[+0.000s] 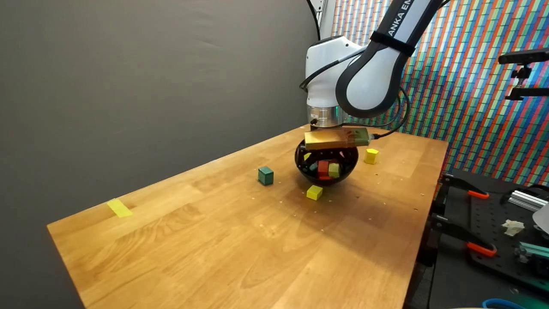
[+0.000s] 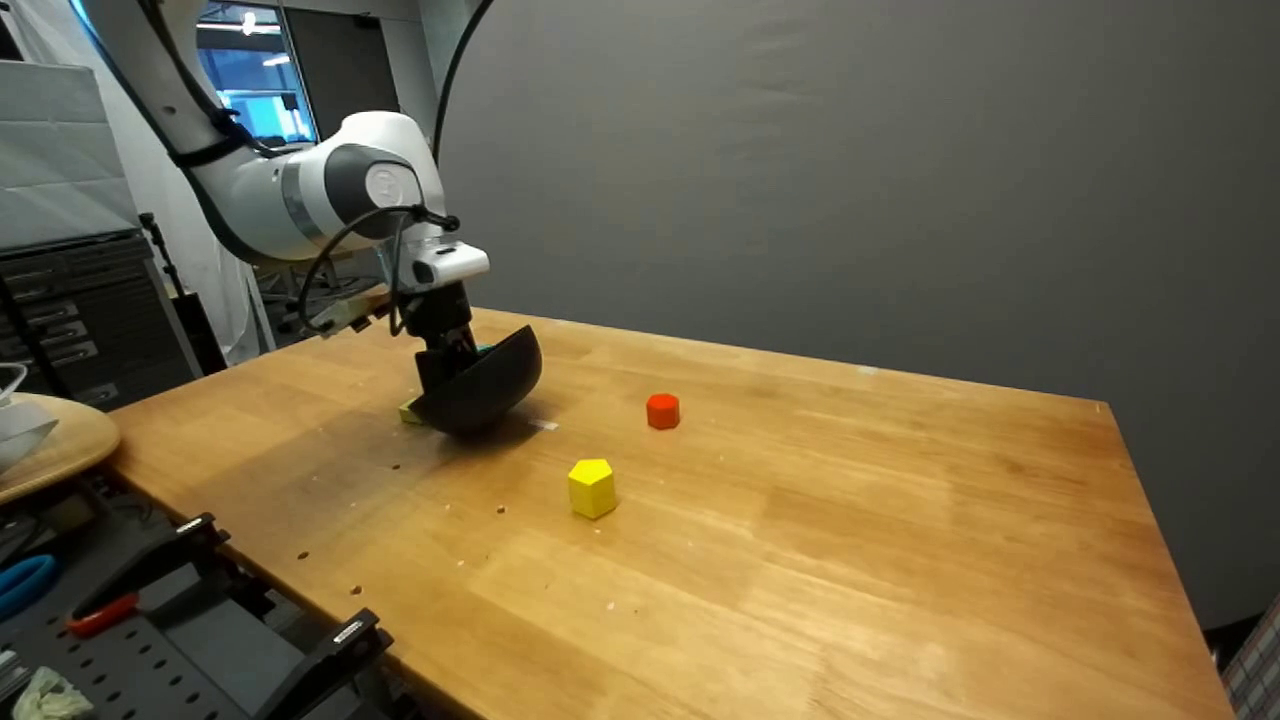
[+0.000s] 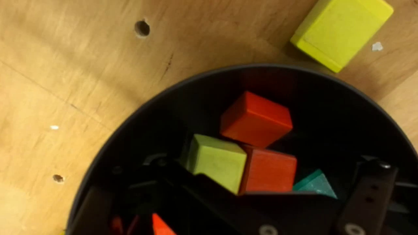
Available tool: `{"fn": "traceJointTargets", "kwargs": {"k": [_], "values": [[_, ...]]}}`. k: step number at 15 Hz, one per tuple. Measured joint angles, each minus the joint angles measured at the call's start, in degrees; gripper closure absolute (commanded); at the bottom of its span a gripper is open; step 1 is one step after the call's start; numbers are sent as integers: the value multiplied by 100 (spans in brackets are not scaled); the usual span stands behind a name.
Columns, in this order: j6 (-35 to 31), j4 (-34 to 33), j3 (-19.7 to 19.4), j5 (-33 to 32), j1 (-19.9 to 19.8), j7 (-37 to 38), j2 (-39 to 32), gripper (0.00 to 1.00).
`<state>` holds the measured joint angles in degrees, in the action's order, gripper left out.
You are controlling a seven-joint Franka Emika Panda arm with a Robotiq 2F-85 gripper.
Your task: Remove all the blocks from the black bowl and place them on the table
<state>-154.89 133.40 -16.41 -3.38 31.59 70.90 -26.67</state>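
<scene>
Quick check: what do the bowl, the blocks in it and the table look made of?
Black bowl: perhaps plastic, though coated metal is possible; smooth, dull outside, faint red reflection inside.
Blocks: probably painted wood, satin; solid colours, crisp edges, though plastic is possible.
Table: wood, soft sheen; grain and joined strips show.

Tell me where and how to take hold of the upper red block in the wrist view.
I'd pinch the upper red block by its left and right ends as the wrist view shows them, coming down from above. Dark gaps show at both ends, while the yellow-green block and another red block crowd its lower side. The black bowl walls it in, so a sideways approach may snag.
</scene>
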Motion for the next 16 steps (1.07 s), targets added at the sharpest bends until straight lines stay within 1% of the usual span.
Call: {"fn": "traceJointTargets", "kwargs": {"k": [1,2,3,4,5,6,7,12,16], "values": [[-15,-45,86,0,-138,94,-18,14],[-41,-84,160,0,-270,182,-28,29],[-84,-118,224,0,-384,265,-29,30],[-124,-143,277,1,-483,356,-34,36],[-195,-158,323,1,-569,446,-46,48],[-249,-166,348,1,-624,524,-62,56],[-328,-168,368,1,-670,601,-78,62],[-662,-151,344,-91,-643,891,-23,62],[-662,32,70,-794,-267,1266,425,62]]}}
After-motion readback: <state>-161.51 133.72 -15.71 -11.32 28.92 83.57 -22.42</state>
